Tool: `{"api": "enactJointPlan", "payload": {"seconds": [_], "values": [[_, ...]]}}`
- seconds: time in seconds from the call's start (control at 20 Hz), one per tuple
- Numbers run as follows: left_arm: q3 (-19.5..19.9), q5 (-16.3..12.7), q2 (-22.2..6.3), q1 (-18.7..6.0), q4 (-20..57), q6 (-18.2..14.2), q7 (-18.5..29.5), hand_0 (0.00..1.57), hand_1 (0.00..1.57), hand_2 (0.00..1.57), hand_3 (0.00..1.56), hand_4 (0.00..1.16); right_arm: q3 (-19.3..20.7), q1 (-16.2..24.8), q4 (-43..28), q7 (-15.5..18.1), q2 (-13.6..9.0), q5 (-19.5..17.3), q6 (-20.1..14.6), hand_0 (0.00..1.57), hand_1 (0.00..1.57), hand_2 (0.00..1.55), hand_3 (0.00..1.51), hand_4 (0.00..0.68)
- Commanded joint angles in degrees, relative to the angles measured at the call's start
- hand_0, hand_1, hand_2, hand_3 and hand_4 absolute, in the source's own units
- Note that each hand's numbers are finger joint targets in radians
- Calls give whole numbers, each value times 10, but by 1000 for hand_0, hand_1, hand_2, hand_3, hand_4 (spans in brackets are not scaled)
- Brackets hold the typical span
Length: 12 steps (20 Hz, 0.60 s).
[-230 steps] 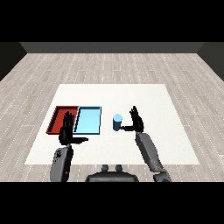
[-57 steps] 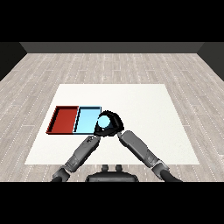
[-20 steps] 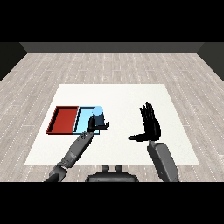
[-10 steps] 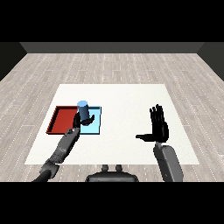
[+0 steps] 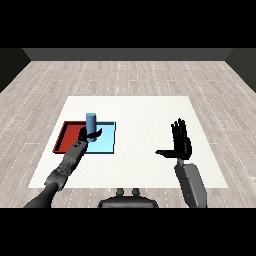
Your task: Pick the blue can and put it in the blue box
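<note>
White table (image 5: pixel 145 110) — blue can (image 5: pixel 90 121) over blue tray (image 5: pixel 106 142)

Single head cam, looks down/fwd over white table (image 5: pixel 145 107).

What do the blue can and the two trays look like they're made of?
Blue can: smooth and matte with a uniform colour, so maybe painted metal or plastic. Red tray and light blue tray: flat, evenly coloured, no shine, likely plastic. None of this is certain.

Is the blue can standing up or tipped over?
Tipped. The blue can leans toward the far side of the table, with the left hand curled round it.
</note>
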<state>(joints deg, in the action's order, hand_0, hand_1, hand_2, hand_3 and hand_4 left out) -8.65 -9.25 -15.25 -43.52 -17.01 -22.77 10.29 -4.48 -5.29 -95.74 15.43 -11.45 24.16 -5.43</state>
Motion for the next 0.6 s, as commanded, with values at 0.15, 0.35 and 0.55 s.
{"api": "enactJointPlan", "payload": {"seconds": [0.15,0.35,0.55], "values": [[-18,44,47,-57,117,-36,-69,1571,1571,1467,1188,938,26,-38,64,6,5,8,11,0,0,0,0,0],[-16,47,39,-26,143,25,-43,1482,1482,1409,881,869,30,0,51,22,5,16,28,0,0,0,0,0],[-5,39,60,-15,159,20,-67,1571,1571,1431,0,781,25,-20,64,26,19,13,25,0,0,0,0,0]]}}
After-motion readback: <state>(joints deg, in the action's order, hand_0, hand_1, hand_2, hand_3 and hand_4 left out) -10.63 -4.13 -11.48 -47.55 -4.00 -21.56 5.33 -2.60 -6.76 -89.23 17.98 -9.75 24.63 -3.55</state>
